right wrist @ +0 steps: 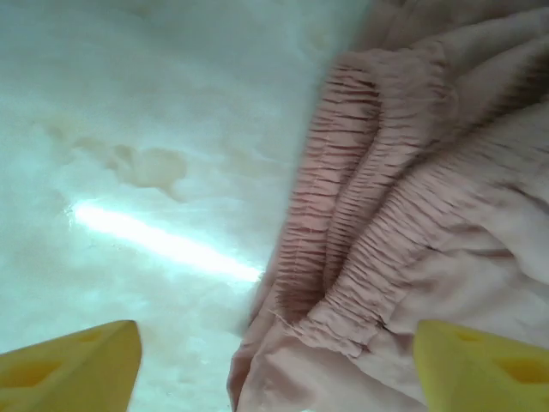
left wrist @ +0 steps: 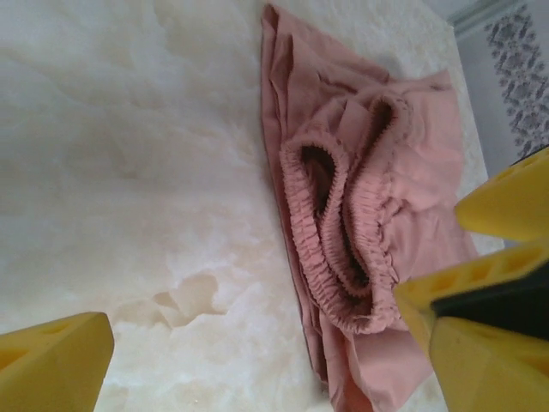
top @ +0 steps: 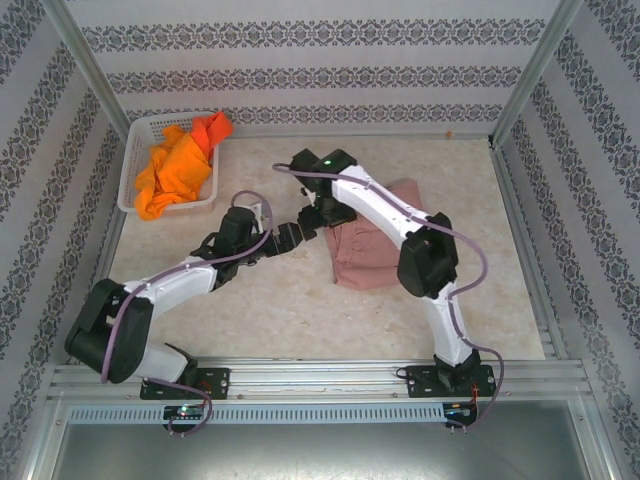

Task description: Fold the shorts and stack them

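My left gripper (left wrist: 257, 313) and right gripper (right wrist: 276, 330) both gape empty, the left just beside and the right above the pink shorts (top: 362, 255), right of the table's (top: 300, 310) middle. Orange shorts (top: 175, 170) fill the basket (top: 127, 175) at the far left corner. Light, limp cloth: I'd pinch the elastic waistband (left wrist: 334, 232) corners.

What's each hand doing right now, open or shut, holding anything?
Left hand: open, holding nothing.
Right hand: open, holding nothing, just above the pink shorts.
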